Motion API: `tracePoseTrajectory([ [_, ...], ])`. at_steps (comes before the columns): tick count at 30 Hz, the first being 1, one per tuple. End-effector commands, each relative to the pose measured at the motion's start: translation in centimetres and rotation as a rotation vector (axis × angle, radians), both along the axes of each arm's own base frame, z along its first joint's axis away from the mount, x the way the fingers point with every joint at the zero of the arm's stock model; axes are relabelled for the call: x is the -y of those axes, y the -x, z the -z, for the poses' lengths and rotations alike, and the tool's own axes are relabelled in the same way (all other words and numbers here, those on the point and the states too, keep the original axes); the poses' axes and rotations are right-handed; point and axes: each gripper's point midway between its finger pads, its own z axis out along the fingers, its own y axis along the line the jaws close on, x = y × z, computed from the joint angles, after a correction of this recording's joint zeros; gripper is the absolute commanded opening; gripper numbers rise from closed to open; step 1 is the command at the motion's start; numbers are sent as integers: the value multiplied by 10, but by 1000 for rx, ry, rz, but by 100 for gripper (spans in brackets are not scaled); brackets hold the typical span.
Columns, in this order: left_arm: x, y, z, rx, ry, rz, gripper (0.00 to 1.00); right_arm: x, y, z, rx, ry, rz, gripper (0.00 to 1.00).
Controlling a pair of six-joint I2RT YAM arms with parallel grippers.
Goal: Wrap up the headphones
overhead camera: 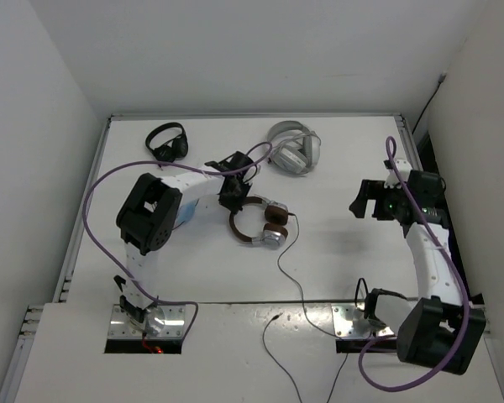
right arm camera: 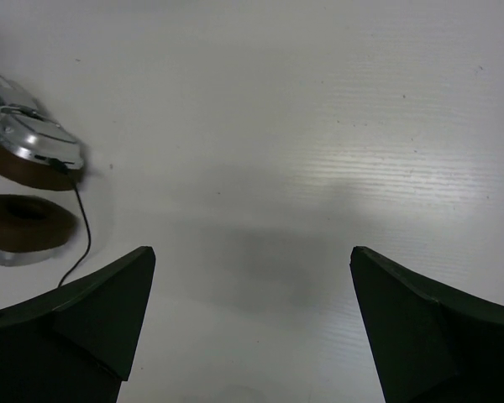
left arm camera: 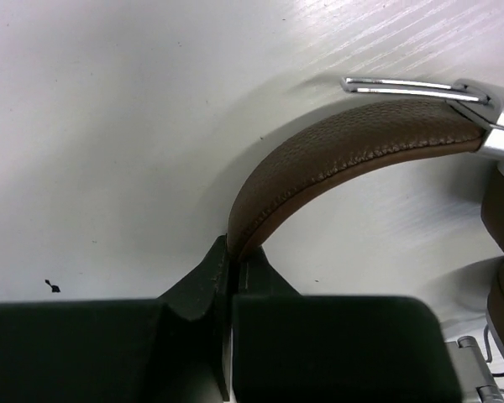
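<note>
Two dark, matte fingers of the left gripper (left arm camera: 230, 256) fill the bottom of the left wrist view, pressed together on the brown headband of the headphones (left arm camera: 336, 151). The band's lower end vanishes between them, so how deep it sits cannot be told. The band is padded and grained like leather, with a stitched seam along its edge. It arches up to a thin silver metal strip and bracket at the top right. The brown ear pads are cut off by the right edge.

From above, the left gripper (overhead camera: 233, 195) covers the far left part of the band. The headphones (overhead camera: 260, 222) lie flat on the white table (overhead camera: 344, 134), just near and right of it, around the middle. Their thin black cable (overhead camera: 290, 269) leaves the right cup and wanders toward the near edge between the two arm bases, where its course is hard to follow.

The right gripper (overhead camera: 363, 201) hangs well apart at the right side, its jaws spread wide with nothing between them. In its own view, the right gripper (right arm camera: 252, 277) shows bare, faintly streaked tabletop between the fingers. The headphones (right arm camera: 29, 159) are cut off at the left edge: a shiny silver cup, an oval brown pad and a piece of cable (right arm camera: 82, 227).

At the far side lie a white and grey pair (overhead camera: 294, 149) and a small black pair (overhead camera: 168, 141), too small for detail.
</note>
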Motion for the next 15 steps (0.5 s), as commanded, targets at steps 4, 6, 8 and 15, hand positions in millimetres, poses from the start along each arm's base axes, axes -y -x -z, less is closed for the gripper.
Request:
tracePoseTrajectory([
  [4,-32,12,17,-27,-61,-197,0,-30,11,-50,249,-59,-229,92],
  [6,-33,5,0,9,-34,-207,0,-40,25,-47,253,-30,-329,89],
  [8,-31,-8,-26,51,30,-189,0,-48,31,-48,266,9,-420,86],
  [15,-28,-47,-120,164,293,-210,0,-88,38,-28,202,46,-627,79],
])
